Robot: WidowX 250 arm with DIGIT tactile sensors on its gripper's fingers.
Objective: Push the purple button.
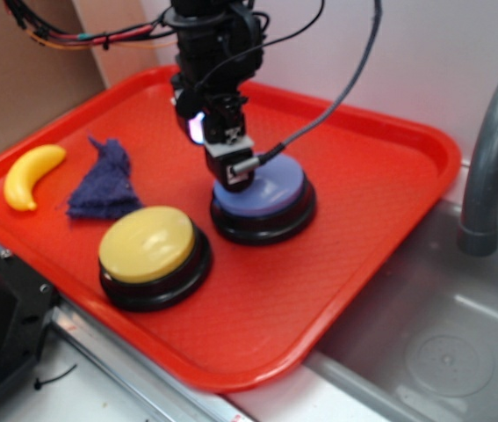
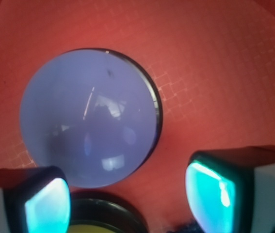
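Observation:
The purple button (image 1: 275,189) has a pale lavender dome on a black base and sits near the middle of the red tray (image 1: 380,202). My gripper (image 1: 235,176) points down over the button's left edge, very close to or touching the dome. In the wrist view the dome (image 2: 88,116) lies left of centre. My gripper (image 2: 127,204) is open there, its two teal-lit fingertips (image 2: 47,206) wide apart at the bottom with nothing between them.
A yellow button (image 1: 147,242) of the same size stands just front-left of the purple one, its rim (image 2: 103,213) showing between my fingers. A dark purple cloth (image 1: 104,180) and a toy banana (image 1: 31,174) lie at the tray's left. A sink (image 1: 442,343) and faucet (image 1: 490,158) are on the right.

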